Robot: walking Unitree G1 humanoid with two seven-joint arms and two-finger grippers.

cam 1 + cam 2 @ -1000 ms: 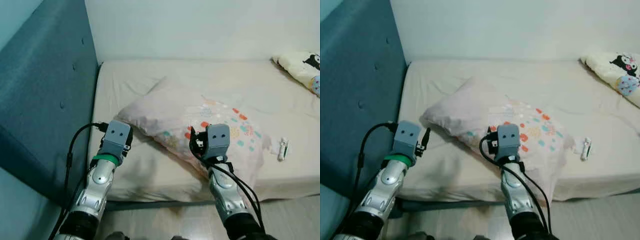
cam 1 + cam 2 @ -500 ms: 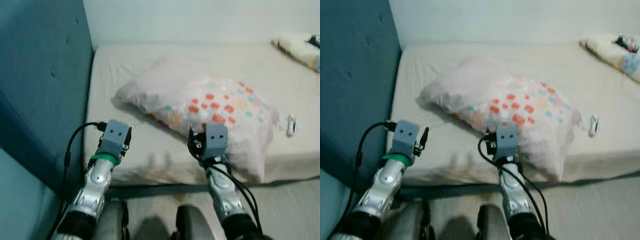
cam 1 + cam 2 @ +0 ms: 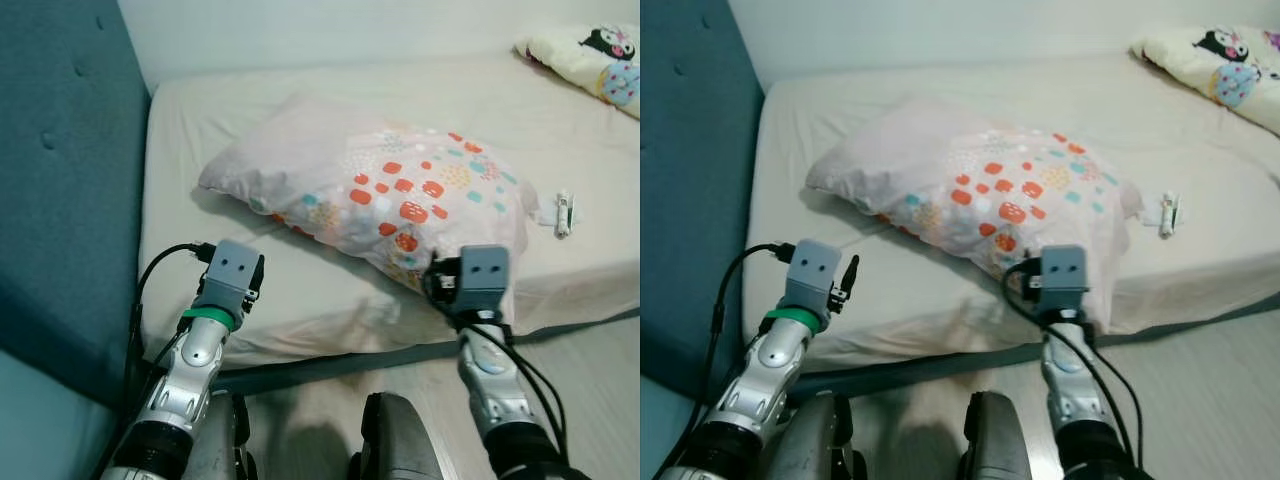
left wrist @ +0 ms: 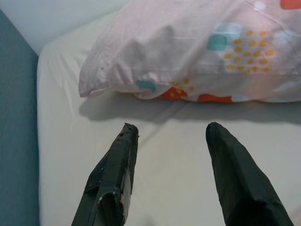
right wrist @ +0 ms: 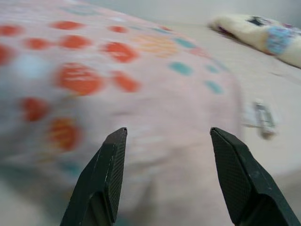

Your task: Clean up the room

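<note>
We face a bed (image 3: 300, 290) with a headboard (image 3: 60, 180) on our left. A spotted pillow (image 3: 380, 190) lies on it. Our right gripper (image 5: 164, 174) is spread wide just before the pillow, empty; our left gripper (image 4: 171, 165) gapes over bare sheet, empty.

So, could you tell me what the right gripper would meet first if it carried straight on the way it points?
Most likely the pale pink pillow with orange and teal spots, lying just ahead of the open right gripper on the cream bedsheet; exact depth is unclear.
</note>
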